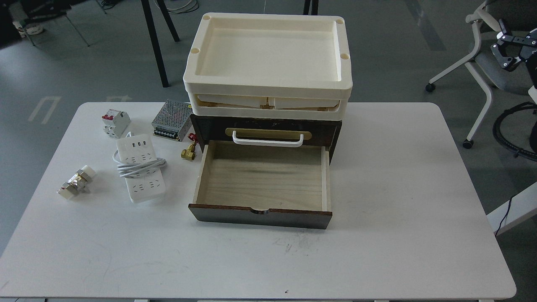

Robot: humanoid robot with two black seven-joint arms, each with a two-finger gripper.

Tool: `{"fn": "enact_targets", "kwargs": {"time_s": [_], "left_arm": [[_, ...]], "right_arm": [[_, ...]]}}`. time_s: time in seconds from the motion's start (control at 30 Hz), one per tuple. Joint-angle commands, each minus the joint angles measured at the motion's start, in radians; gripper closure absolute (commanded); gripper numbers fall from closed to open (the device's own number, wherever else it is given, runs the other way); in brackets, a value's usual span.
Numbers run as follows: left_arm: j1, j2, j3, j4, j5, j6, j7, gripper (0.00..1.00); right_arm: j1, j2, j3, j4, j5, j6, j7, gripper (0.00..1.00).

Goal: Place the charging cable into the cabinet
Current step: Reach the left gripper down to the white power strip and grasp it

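My right gripper hangs far off the tabletop's back right corner, over the floor by an office chair; its black fingers look spread with a gap between them, holding nothing. My left gripper is not in view at all, so neither arm is near the work yet.

The flat white rectangular charging cable, a power strip with its white cord wound around its middle, lies flat toward the left edge of the white tabletop, just beside the open drawer's left wall but not touching it. The wound cord keeps it one compact bundle, which should make a single lift possible.

The dark brown wooden cabinet stands at the middle of the back edge, its lower drawer pulled fully toward me, the pale wood interior bare and ready to take the strip. Cream plastic trays are stacked on top, so entry has to be from above the drawer, in front of them.

Near the back left corner sit a small white circuit breaker, a silver mesh power supply box and a brass valve; a metal fitting lies at the left edge.
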Motion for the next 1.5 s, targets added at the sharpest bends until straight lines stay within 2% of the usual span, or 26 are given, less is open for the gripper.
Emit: {"fn": "enact_targets", "kwargs": {"time_s": [0.0,0.07,0.1,0.2,0.33,0.53,0.73,0.87,1.07,1.33,1.47], "left_arm": [[0.049,0.039,0.175,-0.072,0.538,0.0,-0.001,0.03],[0.056,0.034,0.293,-0.034,0.79,0.009,-0.001,0.03],[0.056,0.024,0.333,-0.005,0.876,0.039,-0.001,0.02],[0.046,-0.108,0.383,0.144,1.031,0.061,0.002,0.02],[0.026,-0.248,0.384,0.328,1.031,0.066,0.002,0.02],[0.006,-0.389,0.398,0.474,1.031,0.067,-0.001,0.03],[0.006,-0.446,0.4,0.505,1.031,0.067,-0.016,0.06],[0.01,-0.486,0.403,0.523,1.031,0.069,-0.019,0.27],[0.004,-0.501,0.476,0.531,1.031,0.098,-0.019,0.3],[0.003,-0.573,0.53,0.696,1.031,0.213,-0.019,0.3],[0.007,-0.576,0.556,0.71,1.031,0.221,-0.021,0.31]], "right_arm": [[-0.04,-0.029,0.011,0.004,0.004,0.0,0.0,0.0],[-0.063,-0.045,0.018,0.007,0.004,0.0,0.0,0.0],[-0.074,-0.05,0.021,0.007,0.004,0.0,0.0,0.0],[-0.1,-0.053,0.025,0.007,0.004,0.0,0.0,0.0],[-0.122,-0.059,0.025,0.007,0.005,0.0,0.0,0.0],[-0.151,-0.076,0.052,0.006,0.005,0.0,0.0,0.0],[-0.159,-0.078,0.057,0.004,0.005,0.0,0.0,0.0],[-0.159,-0.078,0.058,0.006,0.005,0.0,0.0,0.0],[-0.162,-0.078,0.058,0.0,0.005,0.0,0.0,0.0],[-0.18,-0.078,0.06,0.0,0.005,0.0,0.002,0.0],[-0.188,-0.078,0.061,0.0,0.005,0.0,0.002,0.0]]}}
